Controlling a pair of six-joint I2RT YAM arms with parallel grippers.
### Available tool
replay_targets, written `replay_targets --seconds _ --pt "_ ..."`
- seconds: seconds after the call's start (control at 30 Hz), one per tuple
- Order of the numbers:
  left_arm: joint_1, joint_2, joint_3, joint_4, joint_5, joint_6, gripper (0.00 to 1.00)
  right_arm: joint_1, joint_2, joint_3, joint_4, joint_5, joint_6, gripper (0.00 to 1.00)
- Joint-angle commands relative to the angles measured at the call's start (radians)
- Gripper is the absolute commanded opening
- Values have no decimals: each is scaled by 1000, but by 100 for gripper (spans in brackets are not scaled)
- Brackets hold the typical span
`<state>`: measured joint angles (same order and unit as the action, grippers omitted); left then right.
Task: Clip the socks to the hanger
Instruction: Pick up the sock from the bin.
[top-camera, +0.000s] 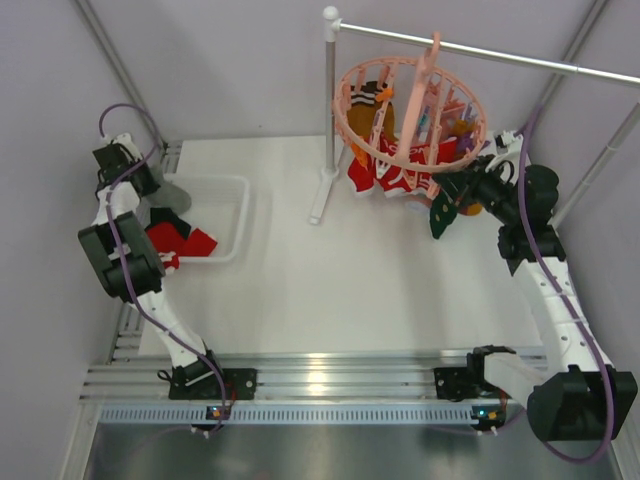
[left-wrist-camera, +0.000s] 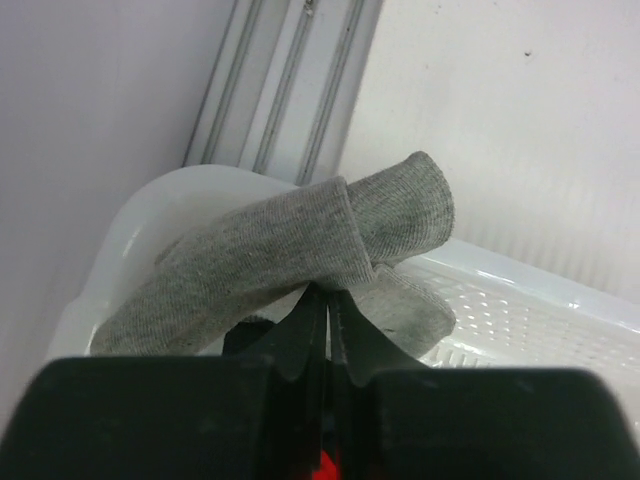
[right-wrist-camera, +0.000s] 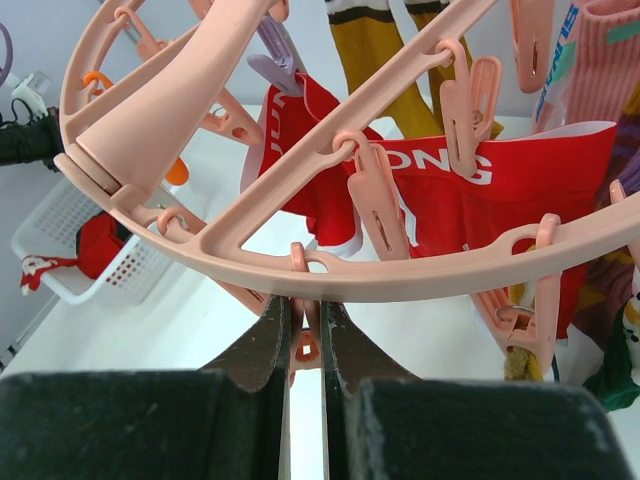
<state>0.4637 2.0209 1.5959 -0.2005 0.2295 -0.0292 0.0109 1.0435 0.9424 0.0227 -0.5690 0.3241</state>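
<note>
— Several socks (top-camera: 395, 178) hang clipped on the hanger (right-wrist-camera: 450, 282): red ones with white lettering, mustard ones behind them.
— So we are partway. What is left?
— At least the grey sock (left-wrist-camera: 300, 250). Our left jaws are pinched tight on it, well left of the hanger, over the basket (top-camera: 225, 180). A red sock (top-camera: 190, 242) lies in that basket too, so we count two to go, perhaps more.
— And our right side?
— Our right jaws sit just under the hanger's near rim, closed onto a clip (right-wrist-camera: 305, 352) as if squeezing it. We see no sock in that clip.
— What can we not make out?
— How many clips on the hanger are free; the hung socks crowd them. A green sock (top-camera: 440, 215) dangles below the hanger by our right arm (top-camera: 545, 290), and we cannot tell whether a clip holds it. From the left wrist, grey fabric covers the middle of the view, so part of the basket is hidden. We judge the next need is carrying the grey sock across to the hanger.
</note>
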Motion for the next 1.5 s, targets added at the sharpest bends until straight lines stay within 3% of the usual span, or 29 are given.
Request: replay_targets --seconds 0.0,0.27,0.37,0.6,0.73,0.97,1.2,1.33,1.47 --pt "-3 -50 -17 49 51 0 2 -3 4 16 19 -5 -16 0" --pt "-3 -79 -59 56 48 0 0 -5 10 13 22 -3 -10 0" --pt "-8 -108 -70 55 126 0 0 -3 9 15 17 -2 -11 0" --pt "-108 -231 -70 -60 314 161 0 -3 18 22 19 -3 -7 0" --pt "-132 -249 -38 -203 349 294 0 -3 15 33 5 -6 -13 0" --pt "-137 -208 36 -665 378 686 0 -3 10 39 -9 -9 -23 0" --pt "-131 -154 93 -1028 298 968 0 -3 9 36 -7 -8 -19 0" --pt "-117 -139 98 -1137 232 1049 0 -3 9 44 -15 -8 -25 0" --pt "-109 -145 56 -1137 117 1080 0 -3 7 39 -15 -6 -26 0"
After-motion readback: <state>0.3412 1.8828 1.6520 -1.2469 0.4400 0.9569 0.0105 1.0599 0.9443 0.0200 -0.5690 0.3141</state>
